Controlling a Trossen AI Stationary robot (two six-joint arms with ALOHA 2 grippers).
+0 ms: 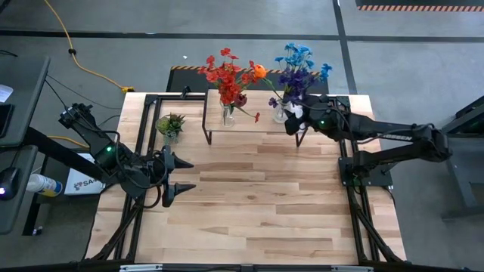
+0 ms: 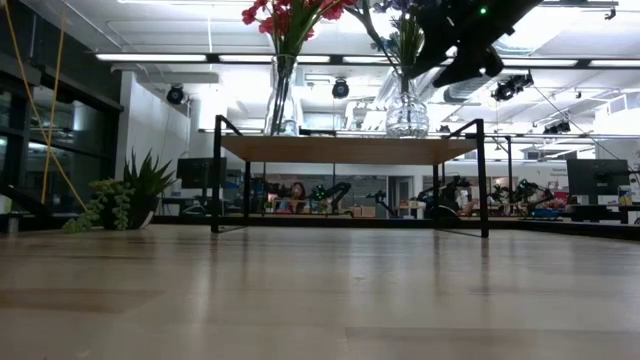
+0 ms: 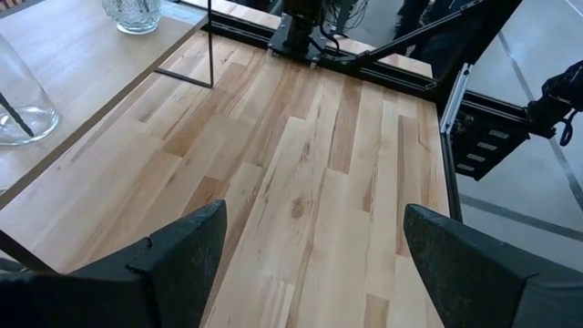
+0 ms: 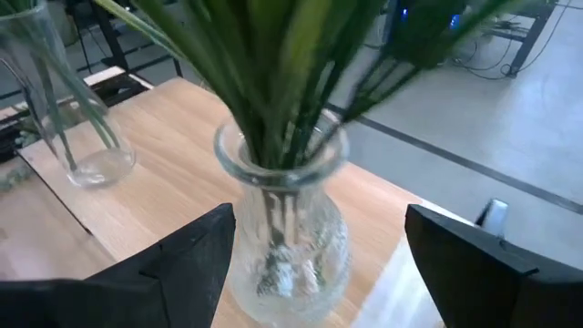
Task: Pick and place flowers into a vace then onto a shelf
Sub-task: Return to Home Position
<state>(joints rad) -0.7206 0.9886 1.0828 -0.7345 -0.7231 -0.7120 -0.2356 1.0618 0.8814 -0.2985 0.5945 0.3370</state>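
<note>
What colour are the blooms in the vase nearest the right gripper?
Blue and purple blooms; high view.

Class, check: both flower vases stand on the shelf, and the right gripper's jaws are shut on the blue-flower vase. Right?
No. Both flower vases stand on the shelf, but the right gripper's jaws are open by the blue-flower vase, as the right wrist view shows.

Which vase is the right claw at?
The rounded vase of blue and purple flowers; the open right claw sits beside it. The red-flower vase stands farther off.
</note>
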